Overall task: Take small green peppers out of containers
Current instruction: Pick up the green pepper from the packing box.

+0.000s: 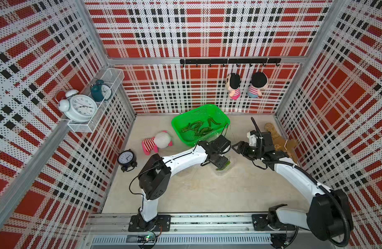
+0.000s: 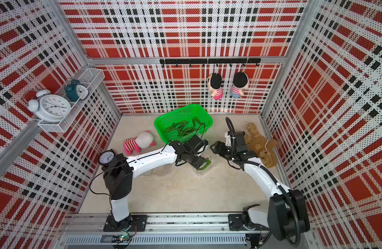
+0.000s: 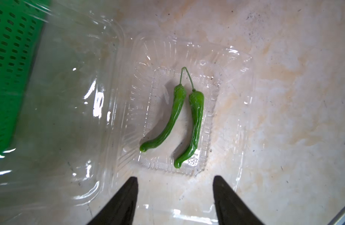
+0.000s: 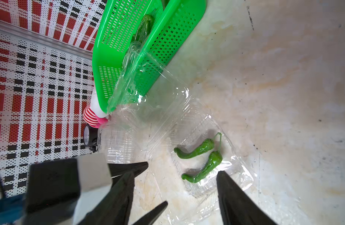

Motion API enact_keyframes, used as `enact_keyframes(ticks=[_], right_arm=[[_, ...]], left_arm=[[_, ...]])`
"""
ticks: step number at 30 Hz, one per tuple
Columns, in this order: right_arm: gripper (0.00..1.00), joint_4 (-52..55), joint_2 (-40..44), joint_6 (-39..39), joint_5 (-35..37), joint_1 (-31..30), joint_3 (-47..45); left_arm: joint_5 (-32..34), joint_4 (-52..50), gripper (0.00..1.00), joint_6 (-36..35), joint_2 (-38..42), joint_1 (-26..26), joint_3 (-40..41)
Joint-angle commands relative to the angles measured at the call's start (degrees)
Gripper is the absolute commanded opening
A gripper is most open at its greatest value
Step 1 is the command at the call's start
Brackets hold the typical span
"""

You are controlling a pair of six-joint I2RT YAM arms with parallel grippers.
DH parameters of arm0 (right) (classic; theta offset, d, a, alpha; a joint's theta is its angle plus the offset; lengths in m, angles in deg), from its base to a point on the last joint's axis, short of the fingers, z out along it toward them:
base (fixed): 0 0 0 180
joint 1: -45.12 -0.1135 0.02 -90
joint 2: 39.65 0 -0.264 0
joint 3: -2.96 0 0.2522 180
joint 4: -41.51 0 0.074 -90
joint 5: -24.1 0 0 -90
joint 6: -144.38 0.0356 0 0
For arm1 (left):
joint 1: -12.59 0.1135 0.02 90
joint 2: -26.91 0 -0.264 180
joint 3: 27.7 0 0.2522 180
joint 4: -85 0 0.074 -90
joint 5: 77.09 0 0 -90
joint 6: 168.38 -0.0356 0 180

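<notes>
Left wrist view: two small green peppers (image 3: 194, 124) lie side by side, their thin stems meeting at the tips, on the floor of an open clear clamshell container (image 3: 232, 64). The container sits on the counter (image 3: 294, 97) just beside the green perforated basket (image 3: 10, 58), on the side of the basket toward the arms' bases. Its hinged lid (image 3: 70, 97) is folded back toward the basket and, in the right wrist view, leans up against the basket's wall. The left gripper (image 3: 175, 177) hangs over the container with its fingers (image 3: 127, 198) spread well apart, nothing between them and not touching either pepper. The right gripper (image 4: 175, 173) hovers close to the same container, near the basket, and its fingers (image 4: 236, 198) are likewise parted and hold nothing. A second clamshell container (image 4: 119, 144), also clear, lies near the basket's corner, just beside the first; what it holds cannot be made out. In both top views more peppers (image 1: 198, 129) lie heaped inside the basket.
</notes>
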Motion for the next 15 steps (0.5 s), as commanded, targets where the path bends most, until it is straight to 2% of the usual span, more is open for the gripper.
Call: enact_keyframes(ticks=[1, 6, 11, 15], right_arm=[[0.7, 1.27, 1.98, 1.31, 1.21, 0.36, -0.84], [0.7, 1.01, 2.73, 3.03, 0.13, 0.35, -1.65], [0.7, 2.04, 3.48, 3.1, 0.9, 0.35, -1.06], [0.7, 3.45, 3.81, 2.46, 1.44, 0.36, -0.61]], left_arm=[[-2.44, 5.84, 0.61, -0.55, -2.27, 0.61, 1.01], [-3.76, 6.89, 0.61, -2.66, -5.75, 0.53, -0.38], [-3.54, 9.07, 0.59, -3.46, -8.1, 0.58, 1.61], [-3.05, 10.9, 0.61, -3.34, -8.89, 0.77, 2.86]])
